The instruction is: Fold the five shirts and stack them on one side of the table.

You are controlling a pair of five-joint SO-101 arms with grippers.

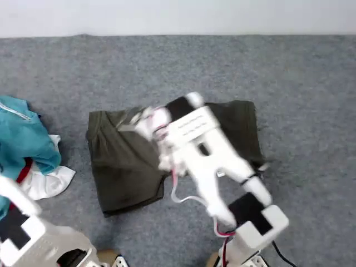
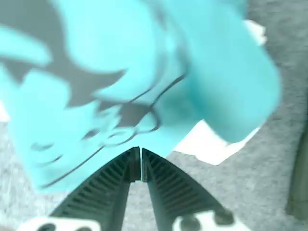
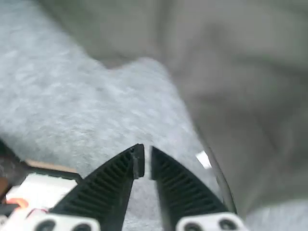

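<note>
The olive shirt [image 1: 125,167] lies flat beneath the right gripper [image 3: 144,161], whose jaws are nearly together and empty. The left gripper [image 2: 140,163], jaws likewise narrow and empty, hangs over the teal shirt [image 1: 22,139], well apart from the olive shirt. Folding appears underway; next, open the jaws and pinch a hem.
</note>
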